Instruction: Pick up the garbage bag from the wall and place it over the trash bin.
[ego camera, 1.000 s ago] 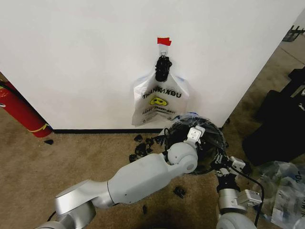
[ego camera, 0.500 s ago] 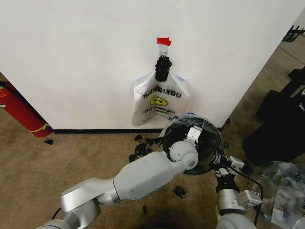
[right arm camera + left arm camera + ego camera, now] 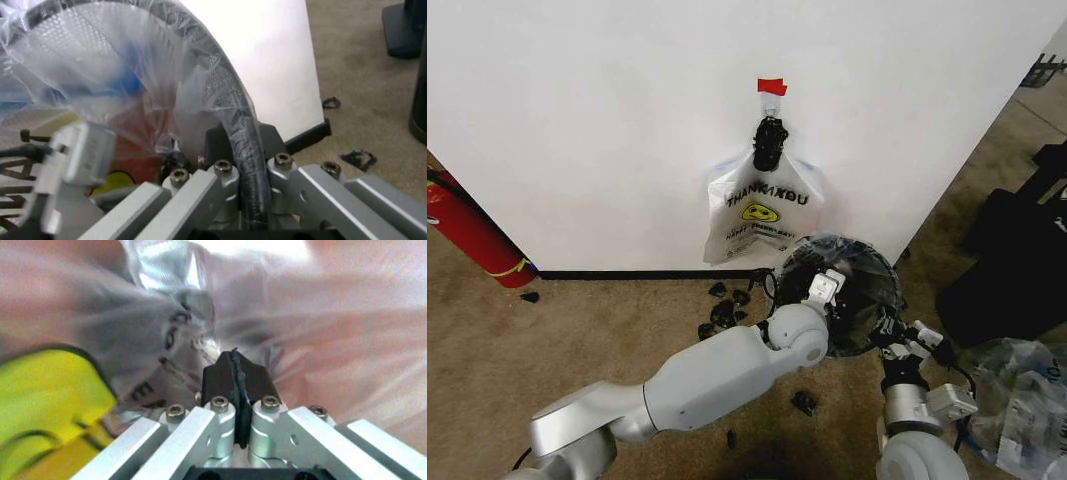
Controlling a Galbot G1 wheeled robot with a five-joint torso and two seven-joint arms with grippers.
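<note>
Red fire extinguisher leans far left, and a white smiley bag hangs on the wall. The left gripper, jaws pinched together on the thin see-through garbage bag, reaches into the small round black trash bin. The right gripper clamps the bin's rim, film draped over it.

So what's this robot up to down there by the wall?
It is lining a trash bin with a garbage bag. The thin clear plastic already lies over the bin's mouth. The left gripper reaches inside the bin, its fingers shut on the plastic. The right gripper is clamped on the bin's rim, on the right side. Another bag with a smiley hangs on the wall behind.
</note>
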